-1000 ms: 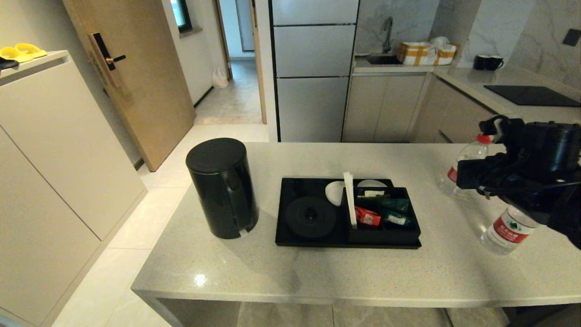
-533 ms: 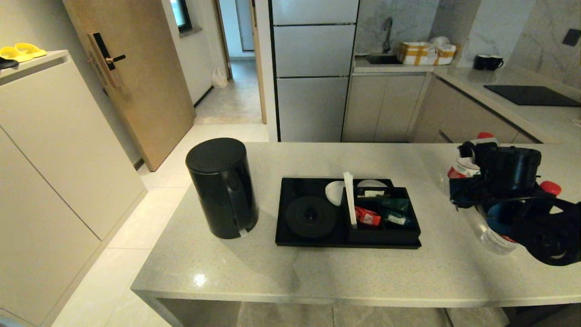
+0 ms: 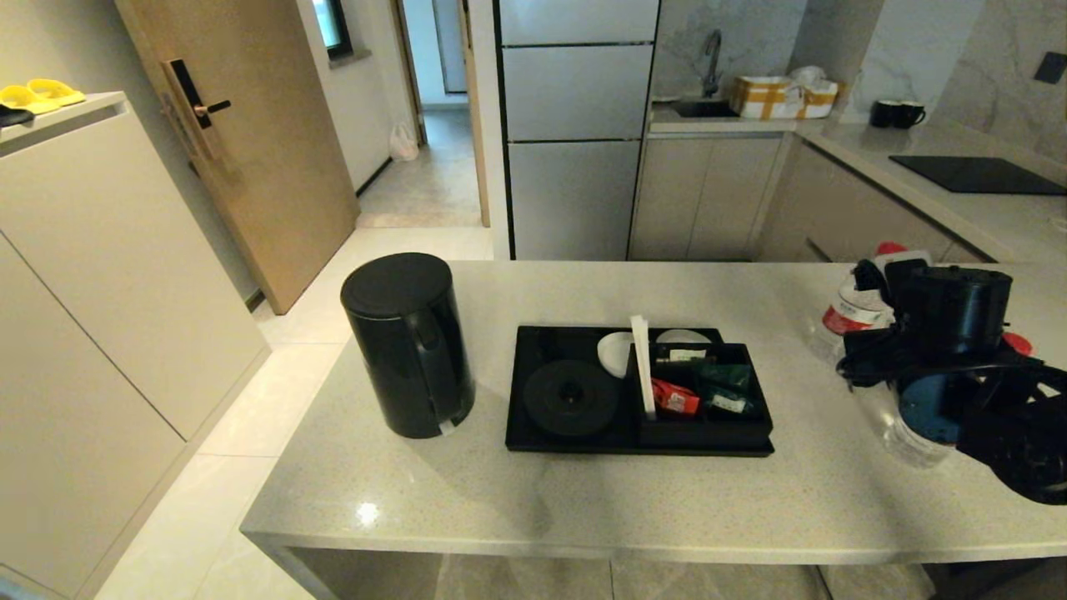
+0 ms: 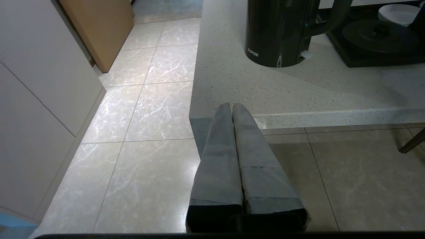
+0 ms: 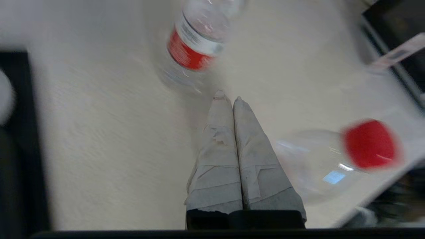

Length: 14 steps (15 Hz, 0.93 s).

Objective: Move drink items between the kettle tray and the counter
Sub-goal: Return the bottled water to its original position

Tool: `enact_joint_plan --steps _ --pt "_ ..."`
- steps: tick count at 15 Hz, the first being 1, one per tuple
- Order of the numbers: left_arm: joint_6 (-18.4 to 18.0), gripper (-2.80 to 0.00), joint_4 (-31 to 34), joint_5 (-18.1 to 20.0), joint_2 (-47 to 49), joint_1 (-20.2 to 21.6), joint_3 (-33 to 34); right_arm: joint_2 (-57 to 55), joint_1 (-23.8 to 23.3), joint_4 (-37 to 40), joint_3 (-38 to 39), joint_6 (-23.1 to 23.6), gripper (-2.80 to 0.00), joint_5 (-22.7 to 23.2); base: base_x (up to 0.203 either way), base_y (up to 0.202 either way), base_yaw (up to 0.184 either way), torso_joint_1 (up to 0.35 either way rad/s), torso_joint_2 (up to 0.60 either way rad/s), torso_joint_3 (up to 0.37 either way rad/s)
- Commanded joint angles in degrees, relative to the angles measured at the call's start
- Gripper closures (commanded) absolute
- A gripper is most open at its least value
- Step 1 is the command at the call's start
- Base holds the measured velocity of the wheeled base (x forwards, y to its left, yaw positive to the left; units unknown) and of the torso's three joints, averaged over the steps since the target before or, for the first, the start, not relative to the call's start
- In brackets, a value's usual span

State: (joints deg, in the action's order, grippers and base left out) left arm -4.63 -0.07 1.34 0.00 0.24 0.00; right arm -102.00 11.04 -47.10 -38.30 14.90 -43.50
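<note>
The black kettle (image 3: 407, 342) stands on the counter (image 3: 633, 500), left of the kettle tray (image 3: 533, 437), whose round base (image 3: 571, 397) is bare. Two clear red-labelled bottles stand upright on the counter to the tray's right. One bottle (image 3: 850, 312) is farther back; the nearer bottle (image 3: 913, 437) is mostly hidden under my right arm (image 3: 950, 325). The right gripper (image 5: 228, 98) is shut and holds nothing, pointing nearly level over the counter between the labelled bottle (image 5: 196, 43) and the red-capped bottle (image 5: 315, 166). The left gripper (image 4: 231, 105) is shut and empty, low by the counter's front left corner, near the kettle (image 4: 279, 30).
The tray's boxed compartment holds red and green sachets (image 3: 675, 398) beside a white upright divider (image 3: 640, 367) and a white dish (image 3: 615, 350). Two black mugs (image 3: 896, 114) and a hob panel (image 3: 975, 175) lie on the far worktop. Tiled floor drops off left of the counter.
My right arm has come down from high on the right and turned its wrist over the two bottles, covering the nearer one. Kettle, tray and left arm have not moved.
</note>
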Motion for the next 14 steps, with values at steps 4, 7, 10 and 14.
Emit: enact_joint_plan --steps 4,7,10,14 --pt "-0.1 0.00 0.0 0.0 0.0 0.0 0.0 21.3 -2.8 31.7 -0.9 1.6 0.00 3.1 0.000 0.000 0.000 0.000 0.00 0.000" --pt "-0.1 0.00 0.0 0.0 0.0 0.0 0.0 26.4 -6.9 46.7 -4.0 2.1 0.00 4.0 0.000 0.000 0.000 0.000 0.00 0.000" --pt "0.0 0.00 0.0 0.0 0.0 0.0 0.0 24.7 -10.0 44.7 -4.6 2.7 -2.80 4.4 0.000 0.000 0.000 0.000 0.00 0.000" --pt "0.0 0.00 0.0 0.0 0.0 0.0 0.0 24.8 -9.9 43.1 -2.6 3.7 -2.80 7.7 0.000 0.000 0.000 0.000 0.00 0.000"
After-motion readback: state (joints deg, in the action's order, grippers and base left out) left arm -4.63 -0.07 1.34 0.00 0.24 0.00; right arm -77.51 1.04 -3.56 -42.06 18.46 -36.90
